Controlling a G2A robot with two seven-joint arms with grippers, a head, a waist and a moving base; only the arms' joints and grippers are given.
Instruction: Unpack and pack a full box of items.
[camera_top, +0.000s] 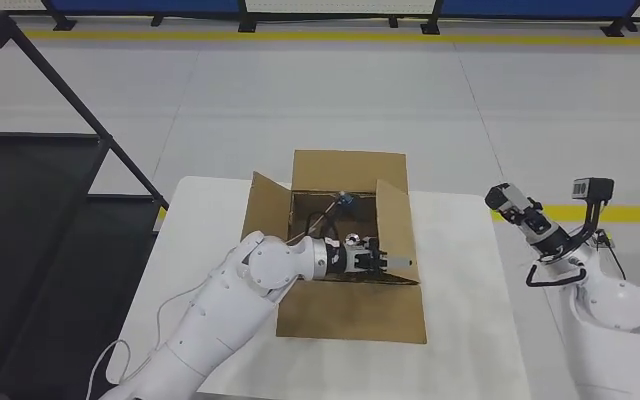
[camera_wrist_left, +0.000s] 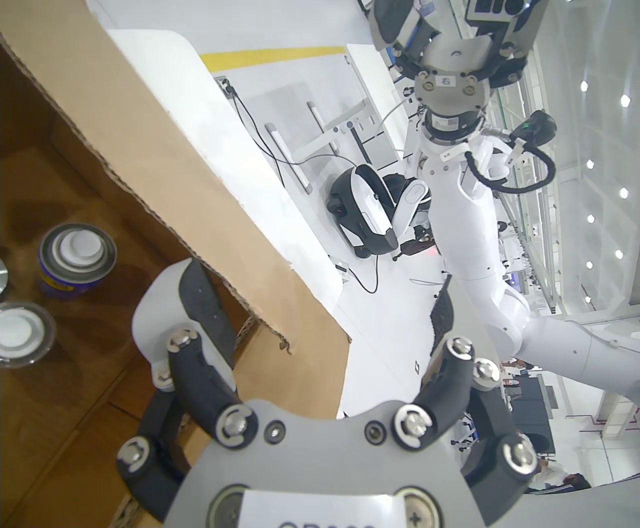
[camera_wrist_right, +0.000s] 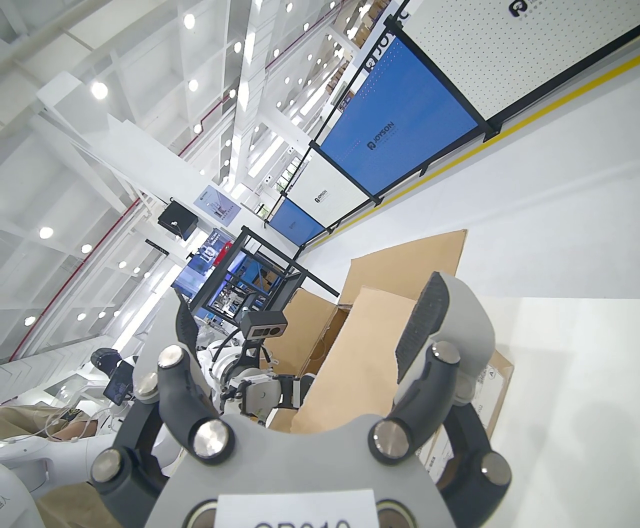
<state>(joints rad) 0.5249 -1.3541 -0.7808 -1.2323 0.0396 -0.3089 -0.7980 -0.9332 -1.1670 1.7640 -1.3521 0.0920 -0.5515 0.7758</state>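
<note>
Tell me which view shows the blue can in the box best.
The left wrist view: the blue can stands upright on the floor of the box, white cap showing. In the top view a small blue speck shows above the dark box, but it's on the left arm's camera, not the can. In the right wrist view the box's flaps hide its inside.

The white table (camera_top: 470, 300) stands on a pale floor, and a yellow line (camera_top: 330, 36) runs across that floor at the far side, just in front of a row of blue panels (camera_wrist_right: 400, 115) and white pegboards (camera_wrist_right: 500, 50) on black stands. Off to the left there's a black metal frame (camera_top: 90, 125). A white-and-black wheeled machine stands on the floor past the table's edge with black cables (camera_wrist_left: 248, 125) trailing nearby, and round lamps (camera_wrist_right: 99, 90) shine in the white ceiling.
</note>
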